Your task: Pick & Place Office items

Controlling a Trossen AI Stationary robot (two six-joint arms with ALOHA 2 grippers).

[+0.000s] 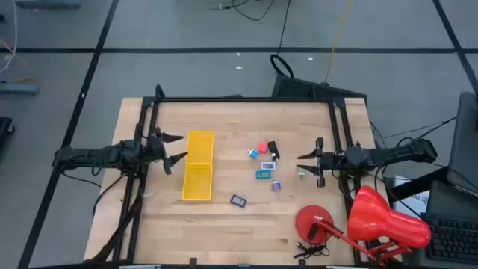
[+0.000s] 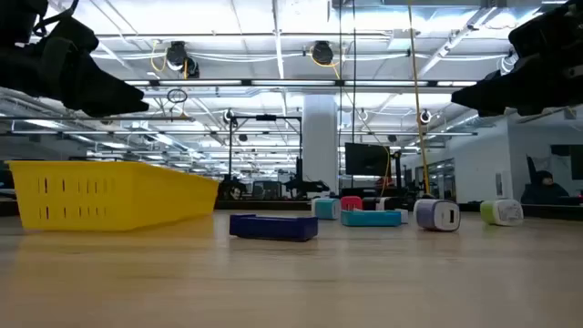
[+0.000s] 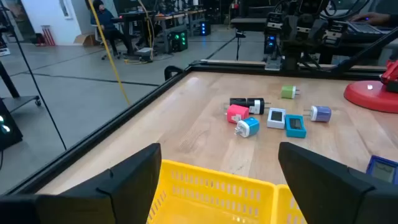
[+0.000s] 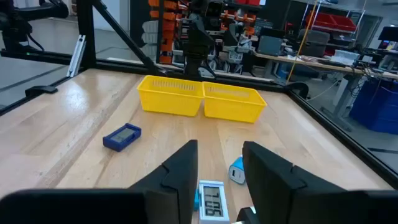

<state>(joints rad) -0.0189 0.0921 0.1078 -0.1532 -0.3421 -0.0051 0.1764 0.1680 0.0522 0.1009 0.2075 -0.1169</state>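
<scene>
The small office items lie on the wooden table between my two arms. They are a pink-red piece, a black one, a blue-and-white one, a teal one with a display, a purple one, a green one and a dark flat rectangle. My left gripper is open and hovers at the left side of the yellow tray. My right gripper is open, above the table right of the cluster, well above the green piece. The teal piece shows ahead of its fingers.
The long yellow tray rests on the table left of the items. A large red desk lamp with a round base stands at the near right corner. A black frame borders the table's far and side edges.
</scene>
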